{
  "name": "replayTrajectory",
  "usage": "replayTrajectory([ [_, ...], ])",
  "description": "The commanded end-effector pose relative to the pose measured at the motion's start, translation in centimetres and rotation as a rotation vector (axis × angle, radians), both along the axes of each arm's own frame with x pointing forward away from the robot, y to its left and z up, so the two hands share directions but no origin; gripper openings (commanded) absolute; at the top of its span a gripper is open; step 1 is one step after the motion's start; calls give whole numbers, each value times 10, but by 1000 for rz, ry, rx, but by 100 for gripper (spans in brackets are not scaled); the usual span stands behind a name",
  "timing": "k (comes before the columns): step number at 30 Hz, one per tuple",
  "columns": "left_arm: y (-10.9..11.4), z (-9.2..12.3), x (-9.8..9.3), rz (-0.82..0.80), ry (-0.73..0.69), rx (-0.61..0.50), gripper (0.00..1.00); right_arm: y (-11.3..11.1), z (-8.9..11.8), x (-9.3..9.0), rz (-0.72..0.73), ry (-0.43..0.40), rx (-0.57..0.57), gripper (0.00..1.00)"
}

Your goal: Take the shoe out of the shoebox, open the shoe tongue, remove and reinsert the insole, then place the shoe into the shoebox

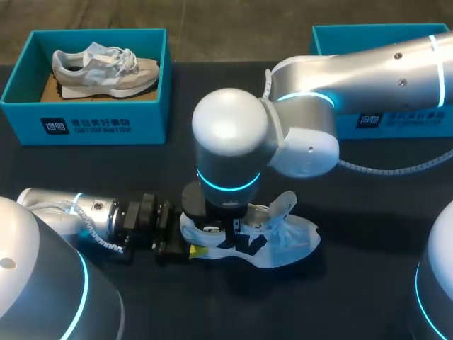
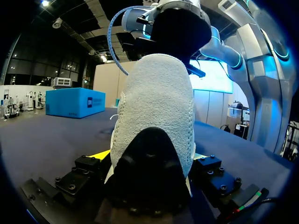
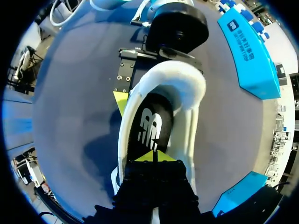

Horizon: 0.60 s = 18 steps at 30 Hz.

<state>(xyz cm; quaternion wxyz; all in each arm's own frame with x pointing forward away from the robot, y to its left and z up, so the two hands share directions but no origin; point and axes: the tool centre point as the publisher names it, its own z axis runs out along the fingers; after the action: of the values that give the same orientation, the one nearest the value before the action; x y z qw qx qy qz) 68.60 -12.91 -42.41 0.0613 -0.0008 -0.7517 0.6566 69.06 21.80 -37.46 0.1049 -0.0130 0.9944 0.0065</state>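
While our left gripper point(image 2: 149, 156) clamps the shoe point(image 1: 290, 237) by its heel, we work inside it.
Shoe lies on the table point(image 1: 368, 234), steadied so our right gripper point(image 3: 154, 156), tips together, reaches the insole point(image 3: 148, 128); a pinch we cannot confirm.

Black logo block and print line stood on the left shoebox point(image 1: 85, 126) front wall; same on the right shoebox point(image 1: 396, 122). White logo on the black insole point(image 3: 150, 125).

Your left arm point(image 1: 78, 209) lying low, wrist level, left gripper point(image 1: 190, 249) clamped on both sides of the shoe point(image 1: 287, 237) heel, your right arm point(image 1: 354, 78) bent over, wrist vertical, right gripper point(image 3: 153, 157) pointing down, tips pressed together.
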Motion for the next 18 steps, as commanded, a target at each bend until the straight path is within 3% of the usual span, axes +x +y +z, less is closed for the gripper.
replayTrajectory([
  [1,3,-3,-1,3,-1,0,0,6,-11,-2,-6,-16,-14,0],
  [8,3,-3,-1,3,-1,0,0,4,-19,3,-35,-11,-37,0],
  [18,3,-3,-1,3,-1,0,0,-22,-20,2,-124,-38,-18,0],
])
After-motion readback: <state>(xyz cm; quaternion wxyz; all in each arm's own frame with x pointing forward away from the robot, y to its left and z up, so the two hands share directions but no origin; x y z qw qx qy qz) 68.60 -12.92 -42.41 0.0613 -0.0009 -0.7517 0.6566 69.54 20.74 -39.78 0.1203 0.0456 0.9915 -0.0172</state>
